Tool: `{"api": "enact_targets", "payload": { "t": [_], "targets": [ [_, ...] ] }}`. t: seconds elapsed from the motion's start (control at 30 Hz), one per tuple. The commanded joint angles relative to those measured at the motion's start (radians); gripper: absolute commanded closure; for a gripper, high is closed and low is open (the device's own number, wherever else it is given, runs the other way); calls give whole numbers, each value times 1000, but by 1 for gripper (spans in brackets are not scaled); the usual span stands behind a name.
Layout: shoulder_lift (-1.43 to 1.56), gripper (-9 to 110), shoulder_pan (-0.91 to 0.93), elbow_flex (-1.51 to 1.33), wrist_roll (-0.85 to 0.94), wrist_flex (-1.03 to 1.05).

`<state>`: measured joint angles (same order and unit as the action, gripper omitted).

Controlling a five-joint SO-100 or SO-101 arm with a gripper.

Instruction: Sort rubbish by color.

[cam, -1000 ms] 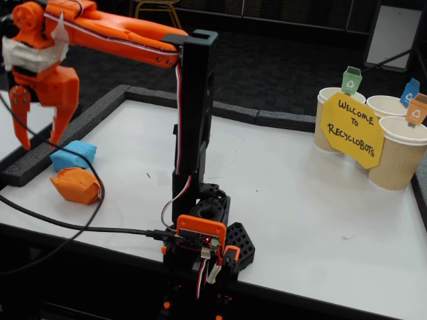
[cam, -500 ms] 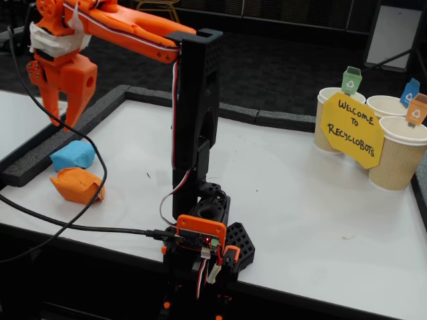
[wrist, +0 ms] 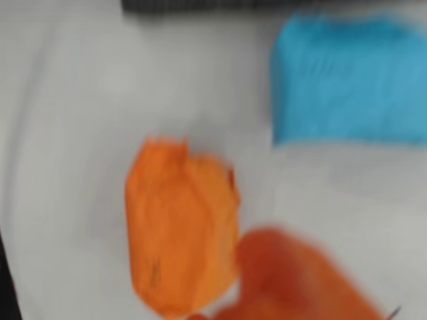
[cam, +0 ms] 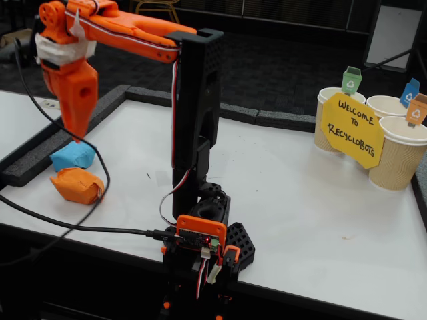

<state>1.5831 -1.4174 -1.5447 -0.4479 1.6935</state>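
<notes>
Crumpled orange paper wad (cam: pixel 77 185) lies just below our orange two-finger gripper (cam: pixel 76 137), beside a crumpled light-blue paper wad (cam: pixel 73 155). We judge both light and squashy; pinch across the middle. Our fingers look pressed together, empty.

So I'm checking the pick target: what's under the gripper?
The orange wad lies below the gripper, the blue wad beside it. The wrist view is blurred.

In the fixed view, the crumpled orange paper wad (cam: pixel 77 185) lies close to the crumpled light blue paper wad (cam: pixel 73 155) just behind it. A black foam border (cam: pixel 47 150) blocks access beyond the blue wad. Right of the orange wad, the white tabletop (cam: pixel 300 200) lies bare. The orange end effector (cam: pixel 78 137) hangs above both.
</notes>
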Motion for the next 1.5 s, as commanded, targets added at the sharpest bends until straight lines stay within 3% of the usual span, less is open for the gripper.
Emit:
{"api": "enact_targets", "payload": {
  "t": [0.0,0.07,0.27,0.73,0.97,1.2,1.47],
  "targets": [
    [35,92,2,-38,-28,0],
    [35,94,-14,-71,-49,-12],
    [38,88,-37,-87,-368,-12],
    [43,81,-242,61,-670,8],
    [38,78,-250,14,-699,-97],
    [37,80,-138,-52,-759,-259],
    [37,78,-32,-109,-847,-262]
  ]
}}
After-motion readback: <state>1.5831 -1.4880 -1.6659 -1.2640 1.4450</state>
